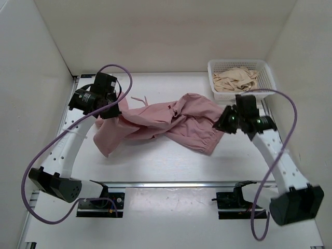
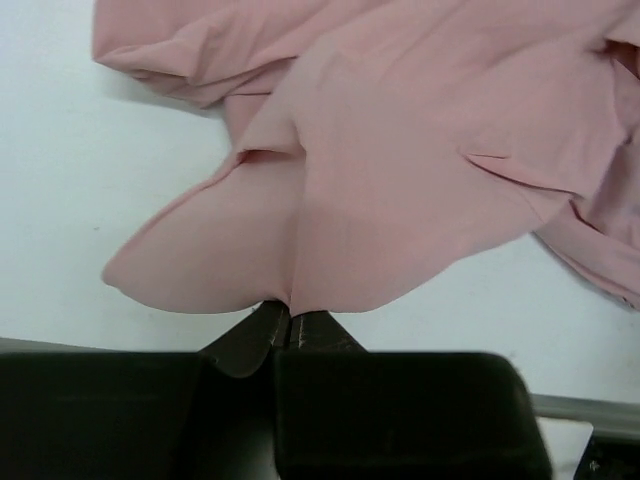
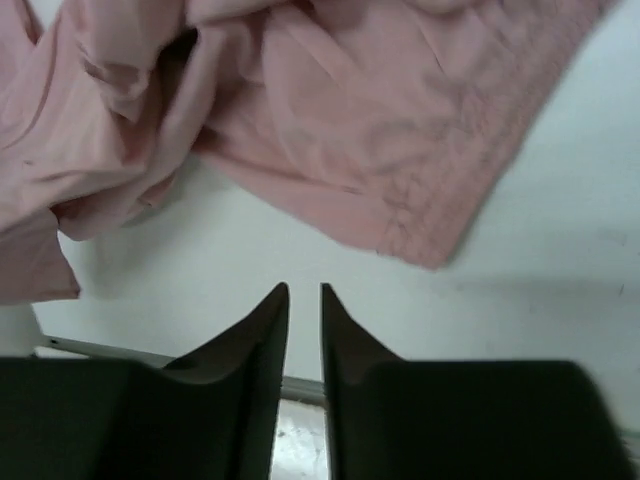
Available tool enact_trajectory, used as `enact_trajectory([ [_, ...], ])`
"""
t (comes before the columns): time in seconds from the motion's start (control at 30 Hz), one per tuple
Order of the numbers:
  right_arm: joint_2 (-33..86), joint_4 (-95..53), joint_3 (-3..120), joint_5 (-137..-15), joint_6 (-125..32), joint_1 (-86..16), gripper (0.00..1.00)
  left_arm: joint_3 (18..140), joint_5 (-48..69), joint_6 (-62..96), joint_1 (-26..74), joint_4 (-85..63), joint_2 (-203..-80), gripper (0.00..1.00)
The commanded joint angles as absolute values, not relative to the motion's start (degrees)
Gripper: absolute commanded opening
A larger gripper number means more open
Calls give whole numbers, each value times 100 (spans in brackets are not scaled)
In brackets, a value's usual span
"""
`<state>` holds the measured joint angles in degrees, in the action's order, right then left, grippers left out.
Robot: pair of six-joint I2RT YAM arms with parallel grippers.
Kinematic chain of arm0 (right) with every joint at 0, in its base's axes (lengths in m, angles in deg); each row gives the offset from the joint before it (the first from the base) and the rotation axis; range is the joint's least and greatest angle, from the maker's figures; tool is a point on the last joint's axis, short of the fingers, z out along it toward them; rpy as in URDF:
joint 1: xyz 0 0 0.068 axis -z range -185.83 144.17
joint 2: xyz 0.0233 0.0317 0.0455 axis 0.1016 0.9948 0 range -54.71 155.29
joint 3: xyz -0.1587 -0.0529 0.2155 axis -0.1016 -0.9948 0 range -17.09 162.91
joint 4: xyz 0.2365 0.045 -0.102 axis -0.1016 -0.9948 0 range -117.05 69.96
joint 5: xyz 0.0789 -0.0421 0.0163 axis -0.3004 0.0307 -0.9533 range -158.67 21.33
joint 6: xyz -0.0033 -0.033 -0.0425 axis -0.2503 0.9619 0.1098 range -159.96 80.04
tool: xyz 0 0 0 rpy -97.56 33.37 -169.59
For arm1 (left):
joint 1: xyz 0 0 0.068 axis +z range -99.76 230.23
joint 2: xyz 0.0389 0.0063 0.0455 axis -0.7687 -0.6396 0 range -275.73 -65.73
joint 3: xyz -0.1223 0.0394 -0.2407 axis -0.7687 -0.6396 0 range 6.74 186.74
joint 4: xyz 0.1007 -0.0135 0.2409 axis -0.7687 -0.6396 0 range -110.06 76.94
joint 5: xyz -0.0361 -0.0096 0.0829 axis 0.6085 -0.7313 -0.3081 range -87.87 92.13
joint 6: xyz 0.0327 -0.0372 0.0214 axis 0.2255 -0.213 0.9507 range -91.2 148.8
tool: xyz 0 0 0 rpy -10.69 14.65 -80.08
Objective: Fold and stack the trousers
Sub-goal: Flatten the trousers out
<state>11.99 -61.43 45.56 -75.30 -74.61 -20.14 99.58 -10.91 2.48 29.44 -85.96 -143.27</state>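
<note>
Crumpled pink trousers (image 1: 166, 122) lie spread across the middle of the white table. My left gripper (image 1: 110, 111) is shut on an edge of the cloth at their left end. In the left wrist view its closed tips (image 2: 289, 315) pinch a fold of the pink fabric (image 2: 400, 150), which is lifted high above the table. My right gripper (image 1: 222, 123) hovers at the trousers' right end, over the waistband part. In the right wrist view its jaws (image 3: 305, 290) stand a narrow gap apart with nothing between them, and the pink cloth (image 3: 350, 120) lies just beyond the tips.
A white plastic basket (image 1: 212, 78) holding beige garments (image 1: 236, 79) stands at the back right, close behind my right arm. White walls close in the table on the left, back and right. A metal rail (image 1: 171, 183) runs along the near edge.
</note>
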Motion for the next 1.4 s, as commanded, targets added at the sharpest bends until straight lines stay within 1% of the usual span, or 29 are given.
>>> enact_trajectory([
  [0.0, 631, -5898, 3541, -7720, -8134, -1937, 21, 10236, -1492, 288, 3247, -8566, -14167, 10],
  [0.03, 533, -5837, 3155, -7824, -8222, -1850, 18, 10236, -1492, 288, 3326, -8566, -14167, 10],
  [0.07, 480, -5758, 3030, -7938, -8284, -1684, 18, 10236, -1545, 288, 3510, -8566, -14106, 10],
  [0.1, 479, -5679, 2968, -8052, -8354, -1578, 25, 10236, -1545, 288, 3599, -8566, -14027, 10],
  [0.13, 558, -5530, 2967, -8167, -8355, -1455, 39, 10236, -1545, 288, 3687, -8566, -14026, 10],
  [0.17, 637, -5442, 2967, -8342, -8355, -1219, 58, 10236, -1545, 288, 3766, -8566, -13957, 10],
  [0.27, 1355, -5152, 3317, -8519, -8469, -805, 88, 10236, -1405, 349, 4056, -8566, -13851, 10],
  [0.33, 1699, -4898, 3458, -8599, -8530, -672, 89, 10236, -1317, 349, 4188, -8513, -13798, 10],
  [0.47, 2788, -4554, 4116, -8527, -8584, -566, 92, 10184, -1089, 402, 4294, -8460, -13798, 10],
  [0.53, 3070, -4335, 4319, -8695, -8767, -566, 92, 10184, -1088, 402, 4346, -8460, -13746, 10],
  [0.6, 3326, -4334, 4776, -8800, -8926, -566, 95, 10236, -1036, 402, 4347, -8460, -13745, 10],
  [0.67, 3756, -4281, 5162, -8870, -9075, -566, 95, 10236, -1035, 402, 4408, -8460, -13684, 10],
  [0.77, 4187, -4176, 5357, -8871, -9549, -566, 95, 10184, -1035, 455, 4478, -8460, -13631, 10],
  [0.87, 4434, -3965, 5358, -8705, -9972, -566, 90, 10122, -1035, 455, 4531, -8460, -13631, 10],
  [1.0, 4951, -3964, 5542, -8642, -10192, -618, 80, 10122, -1035, 455, 4646, -8460, -13499, 10],
  [1.03, 4953, -3964, 5542, -8642, -10192, -619, 72, 10122, -1035, 516, 4715, -8460, -13447, 10],
  [1.07, 5031, -3964, 5542, -8642, -10192, -688, 67, 10122, -1035, 516, 4785, -8460, -13446, 10],
  [1.1, 5032, -3964, 5594, -8555, -10192, -750, 57, 10122, -1035, 516, 4786, -8460, -13394, 10],
  [1.13, 5032, -3964, 5595, -8555, -10192, -750, 20, 10122, -1035, 568, 4864, -8460, -13394, 10],
  [1.17, 5032, -3964, 5647, -8494, -10192, -750, 3, 10174, -1035, 569, 4917, -8460, -13394, 10],
  [1.2, 5032, -3964, 5648, -8493, -10131, -750, 0, 10175, -1096, 569, 4918, -8460, -13394, 10],
  [1.37, 4304, -4579, 6411, -7949, -9675, -750, 0, 10298, -835, 464, 5286, -8093, -13559, 10],
])
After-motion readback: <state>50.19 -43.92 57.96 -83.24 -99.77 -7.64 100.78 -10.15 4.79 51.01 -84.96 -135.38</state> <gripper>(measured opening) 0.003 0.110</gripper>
